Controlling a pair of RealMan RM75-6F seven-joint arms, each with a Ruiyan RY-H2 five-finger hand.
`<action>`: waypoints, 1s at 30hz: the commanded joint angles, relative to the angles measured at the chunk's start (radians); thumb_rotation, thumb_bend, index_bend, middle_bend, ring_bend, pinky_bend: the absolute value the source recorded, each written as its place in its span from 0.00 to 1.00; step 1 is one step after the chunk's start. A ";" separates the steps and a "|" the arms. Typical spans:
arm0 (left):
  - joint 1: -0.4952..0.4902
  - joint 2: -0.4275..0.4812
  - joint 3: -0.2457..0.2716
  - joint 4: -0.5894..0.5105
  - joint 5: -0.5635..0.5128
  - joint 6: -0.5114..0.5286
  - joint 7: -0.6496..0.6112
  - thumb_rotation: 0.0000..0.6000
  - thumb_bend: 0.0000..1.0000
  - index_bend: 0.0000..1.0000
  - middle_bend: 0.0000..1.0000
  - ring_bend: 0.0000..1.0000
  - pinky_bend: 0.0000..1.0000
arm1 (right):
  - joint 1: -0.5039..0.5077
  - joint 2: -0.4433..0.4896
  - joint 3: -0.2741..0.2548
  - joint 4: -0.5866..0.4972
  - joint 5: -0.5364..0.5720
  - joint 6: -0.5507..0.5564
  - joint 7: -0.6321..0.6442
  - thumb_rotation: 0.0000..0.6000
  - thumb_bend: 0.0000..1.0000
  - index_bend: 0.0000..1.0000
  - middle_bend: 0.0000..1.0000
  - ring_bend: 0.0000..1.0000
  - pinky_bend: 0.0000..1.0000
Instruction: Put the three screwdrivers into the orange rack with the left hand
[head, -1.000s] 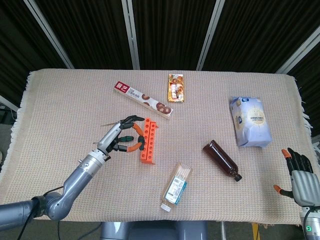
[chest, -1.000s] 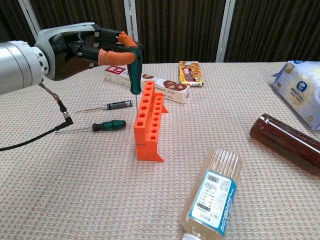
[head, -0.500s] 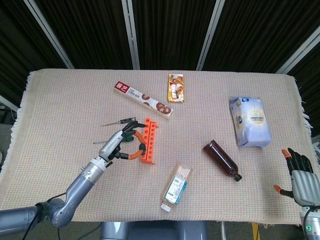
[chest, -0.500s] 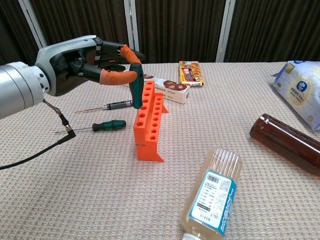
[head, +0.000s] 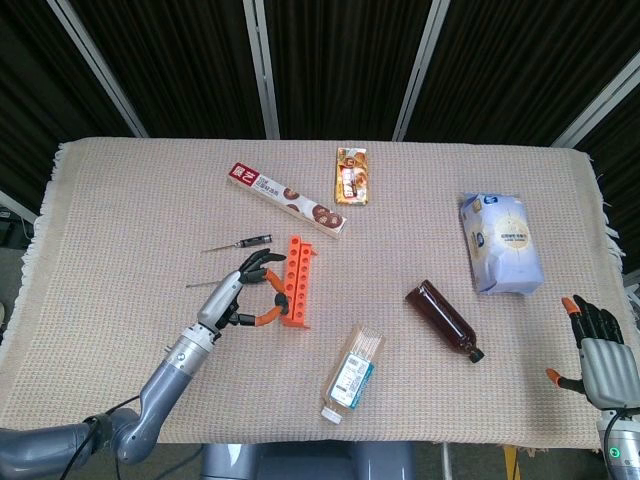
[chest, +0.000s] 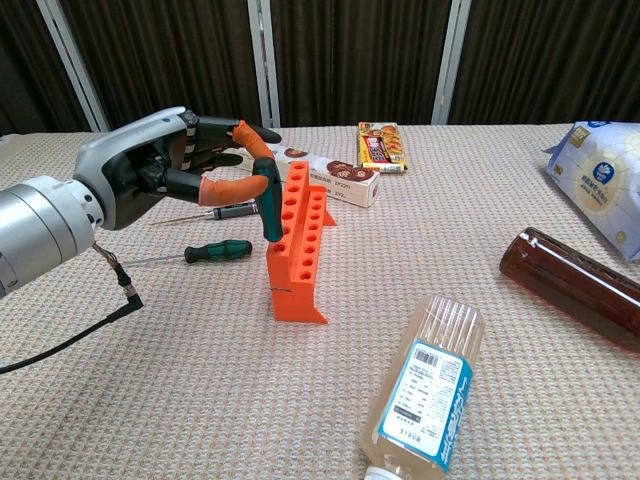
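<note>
The orange rack (head: 296, 282) (chest: 300, 250) stands left of the table's middle. My left hand (head: 243, 291) (chest: 185, 165) pinches the teal handle of a screwdriver (chest: 269, 203) between thumb and a finger; it stands upright with its shaft down in a hole at the rack's left side. Two more screwdrivers lie on the cloth left of the rack: a green-and-black one (chest: 215, 250) and a thin black one (head: 240, 243) (chest: 232, 210). My right hand (head: 596, 346) hangs off the table's right edge, fingers spread and holding nothing.
A red-and-white biscuit box (head: 286, 200) lies just behind the rack, with a snack packet (head: 352, 175) further back. A clear bottle (head: 352, 372) lies in front, a brown bottle (head: 443, 320) to the right, and a blue-white bag (head: 503, 243) at the far right.
My left hand has come down with the teal screwdriver. Its shaft, which was only partway in a second ago, now sits in a rack hole with only the handle showing.
</note>
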 joint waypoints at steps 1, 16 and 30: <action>-0.001 -0.008 -0.001 0.011 -0.009 -0.010 -0.006 1.00 0.59 0.68 0.13 0.00 0.00 | 0.000 0.000 0.000 -0.001 0.002 -0.002 -0.002 1.00 0.00 0.00 0.00 0.00 0.00; 0.004 -0.021 -0.001 0.018 -0.014 -0.015 0.018 1.00 0.56 0.58 0.08 0.00 0.00 | 0.000 0.000 0.001 -0.001 0.009 -0.005 -0.002 1.00 0.00 0.00 0.00 0.00 0.00; 0.011 -0.020 -0.002 0.010 -0.007 0.003 0.065 1.00 0.47 0.14 0.00 0.00 0.00 | 0.002 0.000 0.001 0.001 0.014 -0.011 0.003 1.00 0.00 0.00 0.00 0.00 0.00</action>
